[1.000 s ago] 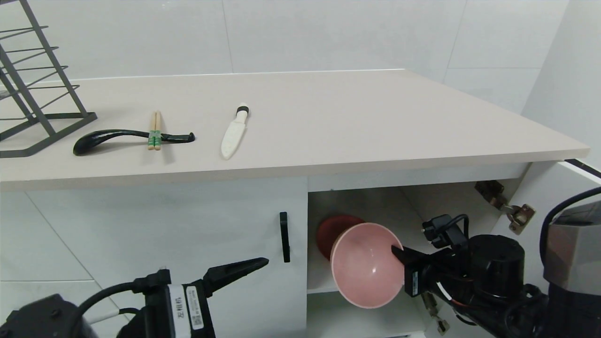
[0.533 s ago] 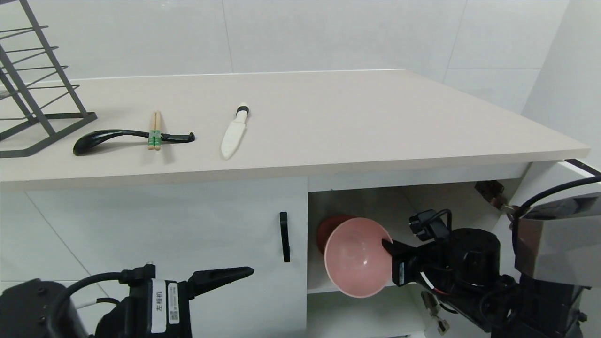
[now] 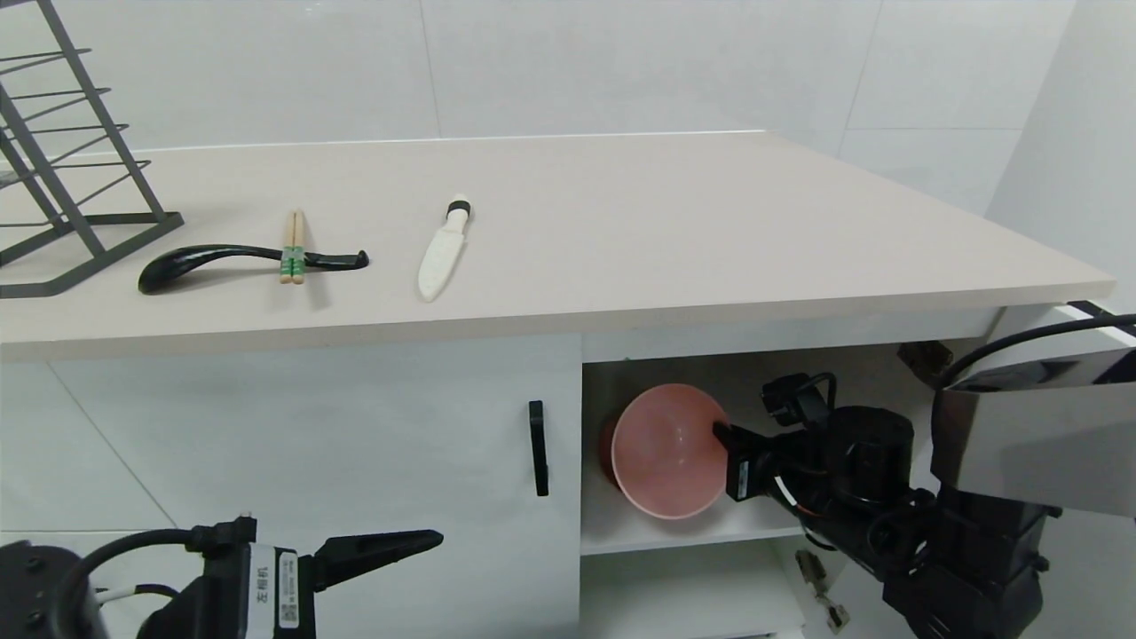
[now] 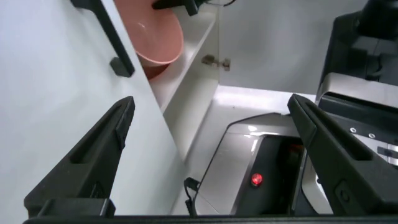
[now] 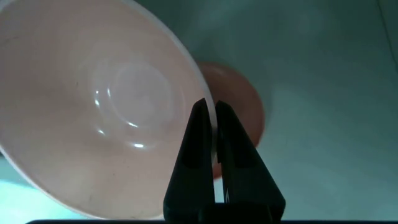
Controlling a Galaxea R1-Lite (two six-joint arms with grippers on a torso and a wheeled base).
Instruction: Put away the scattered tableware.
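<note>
My right gripper [image 3: 721, 437] is shut on the rim of a pink bowl [image 3: 664, 449], holding it tilted on edge inside the open cupboard [image 3: 763, 373], above the upper shelf. In the right wrist view the fingers [image 5: 199, 134] pinch the pink bowl's [image 5: 93, 118] rim, with a red bowl [image 5: 239, 109] behind it. That red bowl [image 3: 606, 446] peeks out at the pink bowl's left edge. On the counter lie a black spoon [image 3: 222, 260], a pair of chopsticks [image 3: 292, 247] across it, and a white knife [image 3: 443, 250]. My left gripper [image 3: 390, 543] is open, low before the shut cupboard door.
A grey wire rack [image 3: 62, 169] stands at the counter's far left. The shut door carries a black handle [image 3: 536, 447]. The open door [image 3: 1047, 337] hangs at the right with its hinge [image 3: 923, 359]. A lower shelf [image 3: 692, 595] lies beneath.
My right gripper has carried the pink bowl deeper into the cupboard, so that it now covers most of the red bowl. My left gripper has dropped lower and to the left.
</note>
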